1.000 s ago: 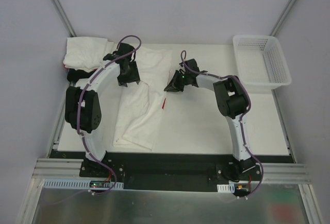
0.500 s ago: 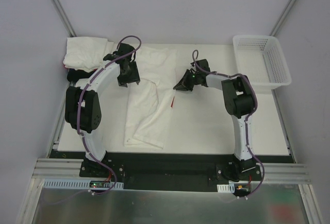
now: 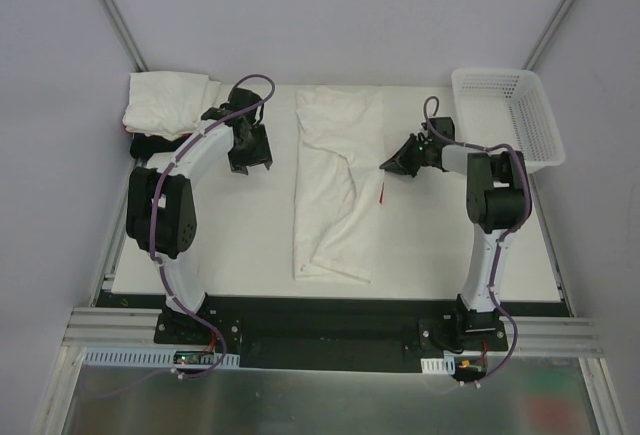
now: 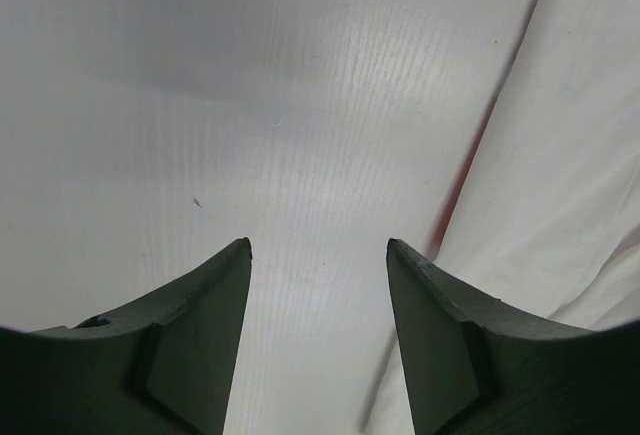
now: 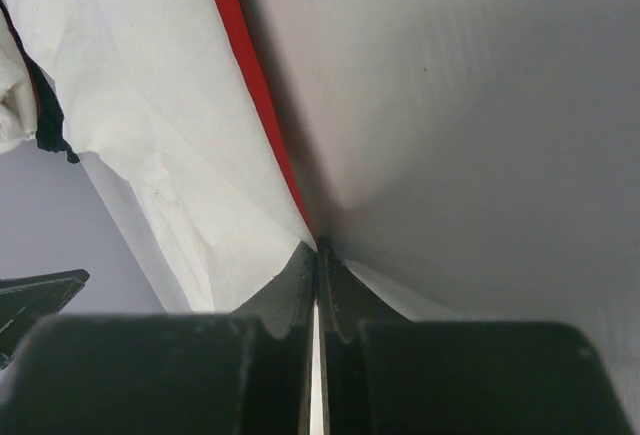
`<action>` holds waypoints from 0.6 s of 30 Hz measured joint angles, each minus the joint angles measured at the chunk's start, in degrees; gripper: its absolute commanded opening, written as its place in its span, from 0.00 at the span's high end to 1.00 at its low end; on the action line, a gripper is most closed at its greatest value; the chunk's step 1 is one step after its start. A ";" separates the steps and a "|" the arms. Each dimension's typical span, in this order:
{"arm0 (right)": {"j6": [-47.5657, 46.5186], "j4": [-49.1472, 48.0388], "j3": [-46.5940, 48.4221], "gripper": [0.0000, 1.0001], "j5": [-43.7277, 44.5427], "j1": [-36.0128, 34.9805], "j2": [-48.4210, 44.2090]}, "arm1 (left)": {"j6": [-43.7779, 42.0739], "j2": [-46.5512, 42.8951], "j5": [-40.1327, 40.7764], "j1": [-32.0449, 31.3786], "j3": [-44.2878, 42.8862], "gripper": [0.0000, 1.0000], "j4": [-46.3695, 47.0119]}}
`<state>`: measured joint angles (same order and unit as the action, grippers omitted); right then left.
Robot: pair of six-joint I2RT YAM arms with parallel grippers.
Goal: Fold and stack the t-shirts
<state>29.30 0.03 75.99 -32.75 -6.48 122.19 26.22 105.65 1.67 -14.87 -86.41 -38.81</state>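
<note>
A white t-shirt (image 3: 335,185) with a thin red edge (image 3: 383,193) lies lengthwise across the middle of the table. My right gripper (image 3: 388,166) is at its right edge, jaws shut on the cloth. In the right wrist view the white t-shirt (image 5: 150,125) and its red edge (image 5: 250,65) run into the shut right gripper (image 5: 318,250). My left gripper (image 3: 250,160) hangs open over bare table left of the shirt, holding nothing. In the left wrist view the left gripper (image 4: 318,245) frames bare table, with the t-shirt (image 4: 560,155) to its right. More t-shirts (image 3: 165,103) sit piled at the back left.
A white mesh basket (image 3: 505,120) stands at the back right, close to my right arm's elbow. The pile at the back left shows a dark layer (image 3: 145,143) under the white ones. The table (image 3: 450,245) shows bare white between the shirt and the right edge.
My right gripper has travelled right, dragging the white t-shirt with it out from under the left gripper. The left arm has stayed nearly still.
</note>
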 measured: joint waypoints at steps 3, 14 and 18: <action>-0.28 0.26 -0.04 0.77 0.44 0.46 -0.20 | 0.00 0.00 -0.31 0.00 0.00 0.44 0.00; -3.45 6.99 -2.47 0.70 6.16 1.84 -8.17 | 0.00 -0.55 -4.42 -0.92 0.00 0.44 0.74; -3.45 7.50 -7.37 0.70 7.69 2.67 -16.98 | 0.02 -1.60 -4.37 -5.90 0.39 0.44 0.96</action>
<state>25.85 7.53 68.62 -25.06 -3.81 105.21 26.24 104.05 -2.70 -20.78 -86.02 -37.85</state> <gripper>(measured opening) 0.297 0.558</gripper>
